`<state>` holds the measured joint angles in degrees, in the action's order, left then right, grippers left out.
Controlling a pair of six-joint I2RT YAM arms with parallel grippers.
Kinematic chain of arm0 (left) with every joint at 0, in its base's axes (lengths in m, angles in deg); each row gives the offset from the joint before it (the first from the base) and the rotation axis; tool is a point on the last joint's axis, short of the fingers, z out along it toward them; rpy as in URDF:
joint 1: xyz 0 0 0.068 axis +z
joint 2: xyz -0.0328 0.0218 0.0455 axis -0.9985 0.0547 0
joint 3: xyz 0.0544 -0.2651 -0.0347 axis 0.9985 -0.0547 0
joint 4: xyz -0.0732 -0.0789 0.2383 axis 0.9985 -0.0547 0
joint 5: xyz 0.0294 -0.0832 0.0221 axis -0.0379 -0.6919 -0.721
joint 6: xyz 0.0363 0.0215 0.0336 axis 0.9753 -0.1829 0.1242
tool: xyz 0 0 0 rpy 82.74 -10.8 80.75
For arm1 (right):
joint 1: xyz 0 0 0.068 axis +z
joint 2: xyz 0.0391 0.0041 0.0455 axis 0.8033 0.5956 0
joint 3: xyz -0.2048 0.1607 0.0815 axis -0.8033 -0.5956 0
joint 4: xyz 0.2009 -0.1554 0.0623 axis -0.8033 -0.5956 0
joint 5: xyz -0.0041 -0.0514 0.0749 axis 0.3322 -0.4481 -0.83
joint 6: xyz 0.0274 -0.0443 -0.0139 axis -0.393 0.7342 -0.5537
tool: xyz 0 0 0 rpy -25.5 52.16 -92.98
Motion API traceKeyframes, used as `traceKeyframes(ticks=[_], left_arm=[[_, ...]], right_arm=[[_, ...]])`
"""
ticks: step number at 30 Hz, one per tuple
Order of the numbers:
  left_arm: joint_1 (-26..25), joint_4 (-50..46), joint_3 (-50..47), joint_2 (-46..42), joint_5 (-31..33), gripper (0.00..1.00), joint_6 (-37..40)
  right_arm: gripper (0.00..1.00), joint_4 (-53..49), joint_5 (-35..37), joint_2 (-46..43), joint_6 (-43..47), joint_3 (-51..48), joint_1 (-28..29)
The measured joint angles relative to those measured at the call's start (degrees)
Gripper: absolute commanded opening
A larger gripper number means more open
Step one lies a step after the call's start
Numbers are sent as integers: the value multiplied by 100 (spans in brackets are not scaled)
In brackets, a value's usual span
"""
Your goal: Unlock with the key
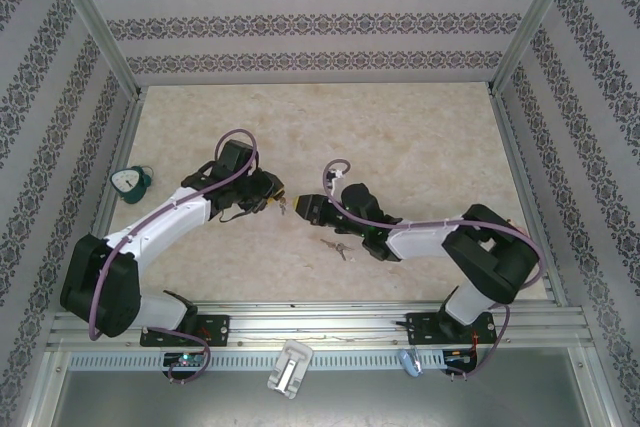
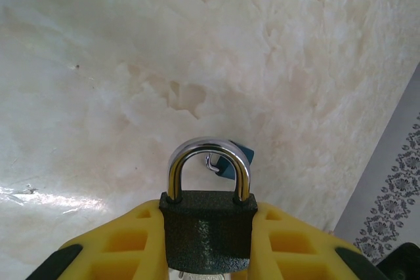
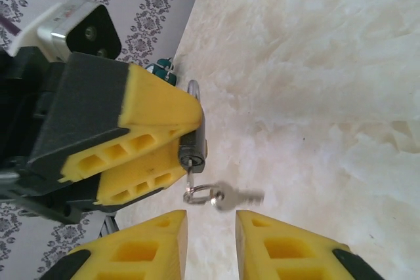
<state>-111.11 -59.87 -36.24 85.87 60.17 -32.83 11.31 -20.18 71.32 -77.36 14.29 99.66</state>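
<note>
My left gripper (image 1: 270, 197) is shut on a dark padlock (image 2: 209, 231), whose body sits between the yellow fingers (image 2: 125, 247); its steel shackle (image 2: 209, 152) is closed and points away from that camera. In the right wrist view the padlock's keyhole end (image 3: 192, 155) faces me. A key (image 3: 190, 176) stands in the keyhole, and a ring (image 3: 197, 195) with a second, blurred key (image 3: 239, 196) hangs from it. My right gripper (image 3: 210, 240) is open just short of the ring, touching nothing. From above, the right gripper (image 1: 303, 209) sits close to the right of the padlock (image 1: 284, 205).
Another small bunch of keys (image 1: 337, 247) lies on the marble tabletop below the grippers. A teal and white object (image 1: 130, 182) rests near the left wall, also in the right wrist view (image 3: 164, 67). Patterned walls enclose the table on three sides.
</note>
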Motion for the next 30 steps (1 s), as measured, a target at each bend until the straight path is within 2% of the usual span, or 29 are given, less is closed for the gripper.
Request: traceKeyframes(ticks=[7, 11, 19, 30], left_arm=[[-2, 334, -227, -153, -173, 17, 120], [-2, 658, -337, -330, -323, 18, 157], [0, 981, -422, -422, -546, 18, 181], [-2, 1261, -490, -479, -748, 18, 175]], right_arm=[[30, -144, -428, -422, 212, -22, -190], [35, -146, -625, -431, 212, -20, -251], [38, -15, -846, -330, 175, 48, -262], [36, 197, -881, -13, 52, 240, -262]])
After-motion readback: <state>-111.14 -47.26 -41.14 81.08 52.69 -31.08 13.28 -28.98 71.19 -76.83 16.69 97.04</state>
